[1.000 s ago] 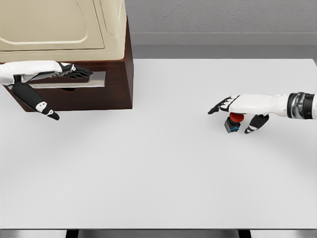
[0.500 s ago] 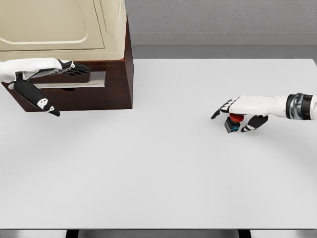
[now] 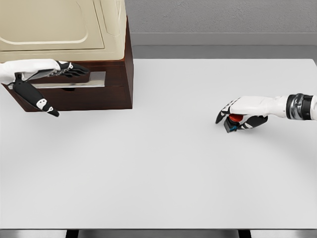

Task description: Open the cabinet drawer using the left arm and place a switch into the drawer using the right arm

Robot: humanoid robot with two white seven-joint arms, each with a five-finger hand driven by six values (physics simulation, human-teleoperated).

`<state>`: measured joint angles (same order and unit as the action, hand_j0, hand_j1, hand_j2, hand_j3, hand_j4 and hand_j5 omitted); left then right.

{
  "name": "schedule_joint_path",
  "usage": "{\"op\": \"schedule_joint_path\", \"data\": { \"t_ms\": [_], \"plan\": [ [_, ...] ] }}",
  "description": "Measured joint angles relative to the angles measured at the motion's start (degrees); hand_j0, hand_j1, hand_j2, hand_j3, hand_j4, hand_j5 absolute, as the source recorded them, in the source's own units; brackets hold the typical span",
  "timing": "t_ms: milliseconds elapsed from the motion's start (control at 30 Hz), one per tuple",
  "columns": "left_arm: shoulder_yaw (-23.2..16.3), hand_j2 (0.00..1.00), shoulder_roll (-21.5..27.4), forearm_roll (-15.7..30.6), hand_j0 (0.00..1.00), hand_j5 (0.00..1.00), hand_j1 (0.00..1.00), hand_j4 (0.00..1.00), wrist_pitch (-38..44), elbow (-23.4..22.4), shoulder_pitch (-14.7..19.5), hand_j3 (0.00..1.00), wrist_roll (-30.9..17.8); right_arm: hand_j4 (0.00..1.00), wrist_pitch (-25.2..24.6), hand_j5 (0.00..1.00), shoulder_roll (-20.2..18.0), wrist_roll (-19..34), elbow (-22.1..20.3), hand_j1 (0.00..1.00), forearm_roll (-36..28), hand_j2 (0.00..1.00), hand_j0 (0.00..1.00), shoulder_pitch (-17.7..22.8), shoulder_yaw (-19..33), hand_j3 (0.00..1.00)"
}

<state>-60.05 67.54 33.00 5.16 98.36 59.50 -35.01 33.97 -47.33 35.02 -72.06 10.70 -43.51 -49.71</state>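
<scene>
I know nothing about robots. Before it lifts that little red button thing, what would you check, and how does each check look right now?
1. Right hand over the switch: ok, its fingers curl around it.
2. Firm grip on the switch: cannot tell, the hand hides the contact points.
3. Switch on the table, not lifted: ok, it looks resting there.
4. Left hand at the drawer of the cabinet: ok, fingers lie over the metal handle.
5. Drawer open enough to take the switch: not ok, its front looks flush with the cabinet.
6. Path from switch to cabinet: ok, nothing shows on the table between them.
</scene>
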Motion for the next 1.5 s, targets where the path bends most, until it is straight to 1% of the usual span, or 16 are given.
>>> {"op": "schedule_joint_path", "data": {
  "t_ms": [67, 100, 267, 333, 633, 867, 1100, 1300, 1500],
  "plan": [
    [0.04, 1.0, 0.0, -0.03, 1.0, 1.0, 1.0, 1.0, 0.06, -0.03, -0.09, 1.0, 0.0, 0.59, 0.04, 0.59, 0.0, 0.0, -0.01, 0.59, -0.01, 0.59, 0.59, 0.0, 0.0, 0.59],
    [0.05, 1.0, -0.03, -0.04, 1.0, 1.0, 1.0, 1.0, 0.08, -0.11, -0.17, 1.0, 0.0, 0.56, 0.06, 0.56, 0.0, 0.0, -0.03, 0.56, -0.02, 0.56, 0.56, -0.09, 0.0, 0.56],
    [0.09, 1.0, -0.04, -0.06, 1.0, 1.0, 1.0, 1.0, 0.12, -0.51, -0.17, 1.0, 0.0, 0.56, 0.09, 0.56, 0.0, 0.0, -0.08, 0.56, -0.04, 0.56, 0.56, -0.35, 0.03, 0.56],
    [0.11, 1.0, -0.02, -0.06, 1.0, 1.0, 1.0, 1.0, 0.12, -0.58, -0.17, 1.0, 0.0, 0.53, 0.09, 0.53, 0.0, 0.0, -0.12, 0.53, -0.05, 0.53, 0.53, -0.35, 0.06, 0.53],
    [0.16, 1.0, -0.31, -0.07, 1.0, 1.0, 1.0, 1.0, 0.06, -1.44, -0.88, 1.0, 0.0, 0.53, 0.21, 0.53, 0.01, 0.0, -0.55, 0.53, -0.34, 0.53, 0.53, -1.67, 0.12, 0.53],
    [0.22, 1.0, -0.29, 0.3, 1.0, 1.0, 1.0, 1.0, -0.08, -1.08, -0.97, 1.0, 0.0, 0.51, 0.5, 0.51, 0.0, 0.0, -1.41, 0.51, -0.61, 0.51, 0.51, -2.37, 0.17, 0.51],
    [0.45, 1.0, -0.16, 0.35, 1.0, 1.0, 1.0, 1.0, -0.46, -0.71, -1.84, 1.0, 0.14, 0.5, 0.54, 0.5, 0.11, 0.0, -2.54, 0.5, -0.67, 0.5, 0.5, -2.81, 0.15, 0.5],
    [0.36, 1.0, 0.51, -1.03, 1.0, 1.0, 1.0, 1.0, -0.6, 0.72, -2.11, 1.0, 0.26, 0.5, 0.59, 0.5, 0.95, 0.0, -2.69, 0.5, -0.73, 0.5, 0.5, -3.25, 0.1, 0.5],
    [0.25, 1.0, 1.09, 0.35, 1.0, 1.0, 1.0, 1.0, -0.62, 1.6, -2.81, 1.0, 0.14, 0.5, 0.73, 0.5, 2.0, 0.0, -3.02, 0.5, -0.76, 0.5, 0.5, -3.95, 0.04, 0.5]
  ]
}}
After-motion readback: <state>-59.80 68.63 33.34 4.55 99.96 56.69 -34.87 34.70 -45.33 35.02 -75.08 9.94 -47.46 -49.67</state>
